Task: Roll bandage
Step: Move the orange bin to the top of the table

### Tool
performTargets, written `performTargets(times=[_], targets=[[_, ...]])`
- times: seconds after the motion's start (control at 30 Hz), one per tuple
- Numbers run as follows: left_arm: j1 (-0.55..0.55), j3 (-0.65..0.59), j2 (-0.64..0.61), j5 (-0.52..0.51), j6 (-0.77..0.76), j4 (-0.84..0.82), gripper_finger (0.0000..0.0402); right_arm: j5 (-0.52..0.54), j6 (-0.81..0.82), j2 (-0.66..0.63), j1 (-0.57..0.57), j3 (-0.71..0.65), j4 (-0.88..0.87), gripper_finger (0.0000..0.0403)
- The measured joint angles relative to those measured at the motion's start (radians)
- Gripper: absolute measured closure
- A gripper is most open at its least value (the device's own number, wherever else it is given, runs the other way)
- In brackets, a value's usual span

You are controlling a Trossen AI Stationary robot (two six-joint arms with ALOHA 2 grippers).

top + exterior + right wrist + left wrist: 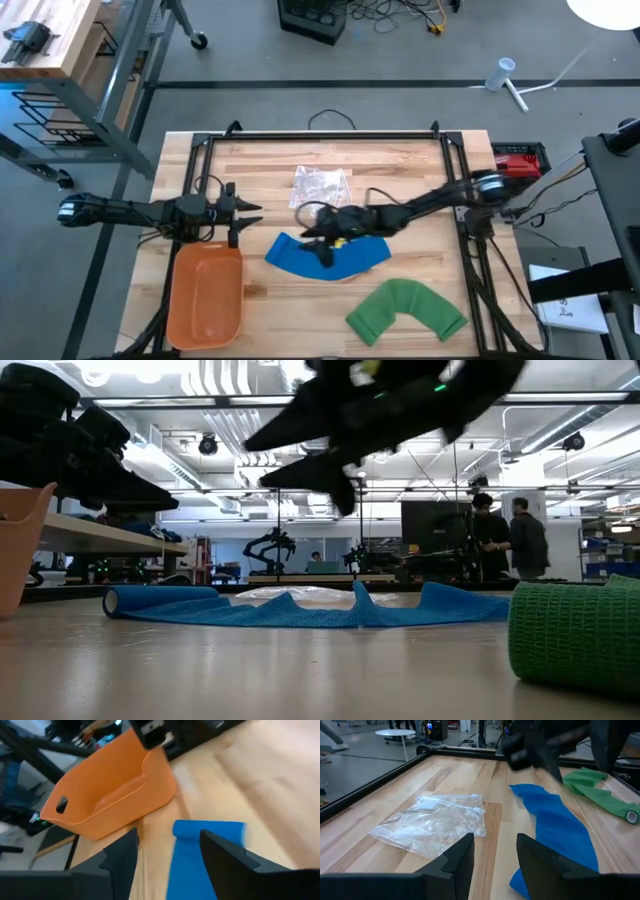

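A blue bandage (345, 258) lies spread in a curved strip on the middle of the wooden table; its left end is rolled up a little (207, 829). In the low view the blue bandage (300, 610) lies flat with small ripples. My right gripper (322, 246) hovers open above the strip's left half and touches nothing; in its wrist view the right gripper (167, 855) has the strip below its spread fingers. My left gripper (250, 212) waits open at the table's left, pointing toward the middle, with nothing between its fingers (495, 855).
A green bandage (405, 308), partly unrolled in an arch, lies near the front right. An orange bin (205, 295) stands at the front left, under the left arm. A clear plastic bag (320, 183) lies behind the blue strip. People stand in the room beyond the table.
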Motion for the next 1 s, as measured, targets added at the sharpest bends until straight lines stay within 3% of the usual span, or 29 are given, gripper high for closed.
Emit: performTargets(times=[0.17,0.4,0.87,1.0], targets=[[0.0,0.0,0.0,0.0,0.0,0.002,0.0262,-0.137,0.009,0.174,-0.036,0.187,-0.025,0.0186],[0.0,0.0,0.0,0.0,0.001,0.005,0.0262,-0.149,-0.012,0.296,-0.055,0.318,-0.068,0.0176],[0.0,0.0,0.001,0.0,0.0,0.009,0.0262,-0.119,-0.019,0.357,-0.135,0.337,-0.241,0.018],[0.0,0.0,0.003,0.0,0.0,0.01,0.0262,-0.177,-0.016,0.356,-0.149,0.337,-0.249,0.0176]])
